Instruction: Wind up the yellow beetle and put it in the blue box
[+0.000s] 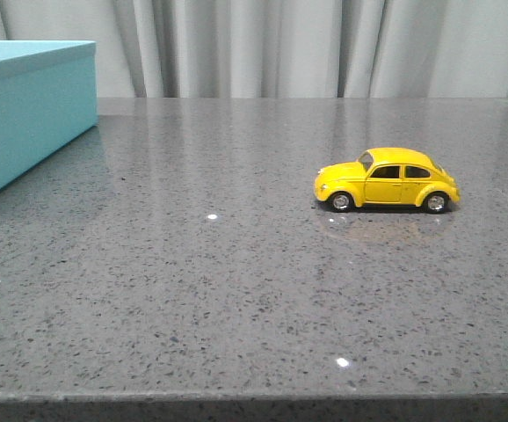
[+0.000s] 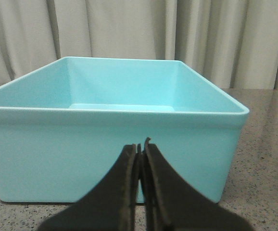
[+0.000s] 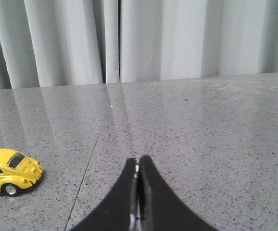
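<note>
Right wrist view: yellow beetle (image 3: 11, 172) well apart from closed right hand (image 3: 138, 166).

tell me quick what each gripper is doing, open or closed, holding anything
Left gripper: closed, holding nothing, facing the blue box.
Right gripper: closed, holding nothing; the yellow beetle sits apart.

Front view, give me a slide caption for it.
Yellow toy car standing on grey table, blue box at left.
</note>
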